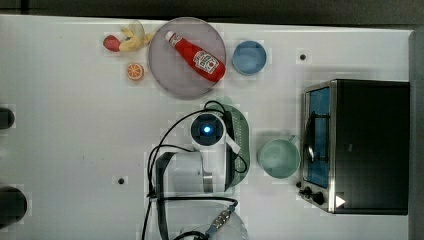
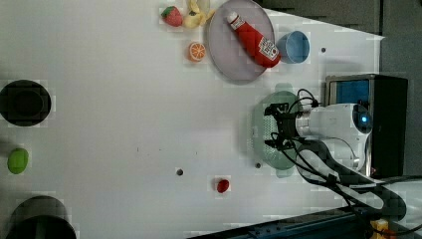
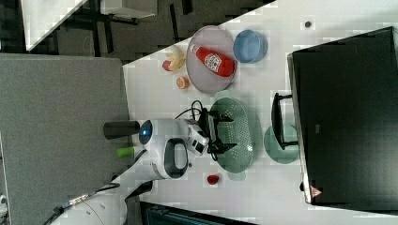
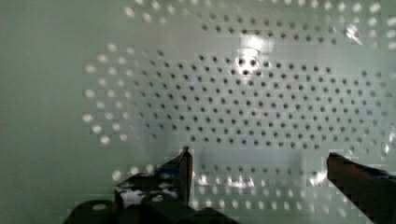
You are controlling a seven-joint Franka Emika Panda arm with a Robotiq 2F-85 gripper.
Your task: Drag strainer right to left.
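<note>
Progress: the drag appears barely begun, if at all. The strainer point(image 3: 234, 136) sits near the middle of the bench point(image 2: 114, 99), between the grey plate point(image 3: 206, 77) and the bench's near edge, just beside the green cup point(image 3: 281, 145). The gripper point(image 4: 257, 163) hangs with its fingers spread apart inside the basket, gripping nothing. Nearly all of the travel across the bench remains.

Condition: pale mint-green, oval, shallow, bottom perforated with small holes, rim smooth.

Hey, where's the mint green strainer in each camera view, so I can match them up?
Top view: strainer centre, partly under the arm.
Left view: centre-right, gripper over it.
Right view: centre.
Wrist view: perforated bottom close up.
Shared landmark: ketchup bottle on the plate.
</note>
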